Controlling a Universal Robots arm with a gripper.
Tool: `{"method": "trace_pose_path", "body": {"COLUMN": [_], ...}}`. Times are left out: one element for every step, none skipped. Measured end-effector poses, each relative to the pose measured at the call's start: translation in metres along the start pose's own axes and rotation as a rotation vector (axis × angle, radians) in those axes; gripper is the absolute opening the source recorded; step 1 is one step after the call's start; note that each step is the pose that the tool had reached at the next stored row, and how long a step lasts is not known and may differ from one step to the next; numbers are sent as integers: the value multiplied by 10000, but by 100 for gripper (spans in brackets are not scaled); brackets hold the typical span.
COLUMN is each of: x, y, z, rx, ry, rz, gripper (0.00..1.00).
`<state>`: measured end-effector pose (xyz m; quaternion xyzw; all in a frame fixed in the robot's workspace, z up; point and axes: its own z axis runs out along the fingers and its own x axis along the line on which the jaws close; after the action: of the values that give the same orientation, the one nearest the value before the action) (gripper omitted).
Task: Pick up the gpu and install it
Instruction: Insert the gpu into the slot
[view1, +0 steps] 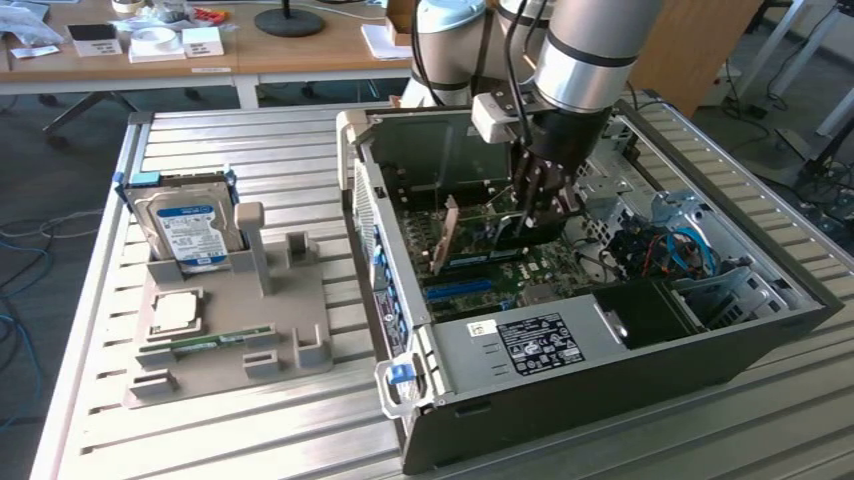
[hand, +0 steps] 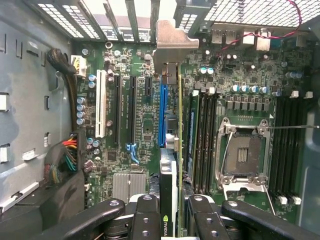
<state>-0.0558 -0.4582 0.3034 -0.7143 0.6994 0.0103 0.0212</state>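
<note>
Gripper (hand: 172, 216) inside open computer case (view1: 747, 330). Fingers (hand: 146, 215) clamped on gpu (hand: 170, 182). Card held on edge over motherboard (hand: 145, 115), just beside blue expansion slot (hand: 162, 115). End bracket (hand: 172, 45) at case rear openings.

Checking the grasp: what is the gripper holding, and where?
The gripper holds the gpu, fingers on both faces, at the end away from its bracket.

Nvidia logo on gpu (hand: 168, 190); hard drive label (view1: 188, 230), case sticker (view1: 534, 346) illegible.
</note>
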Motion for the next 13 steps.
{"method": "trace_pose_path", "body": {"x": [1, 1, 1, 1, 2, 2, 3, 3, 3, 3, 4, 4, 4], "y": [4, 8, 12, 18, 24, 30, 37, 46, 57, 67, 78, 88, 98], "z": [8, 16, 25, 36, 47, 61, 73, 84, 94, 104, 113, 121, 131], "rx": [-1, -2, -2, -1, -1, -2, -1, 0, 1, 5, 7, 8, 10], "ry": [1, 2, 2, 2, 3, 2, 2, 2, 2, 2, 2, 2, 2], "rz": [-2, -2, -2, -2, -2, -3, -3, -3, -3, -3, -3, -3, -4], "gripper": [27, 27, 27, 27, 27, 27, 27, 27, 27, 27, 27, 27, 27]}}
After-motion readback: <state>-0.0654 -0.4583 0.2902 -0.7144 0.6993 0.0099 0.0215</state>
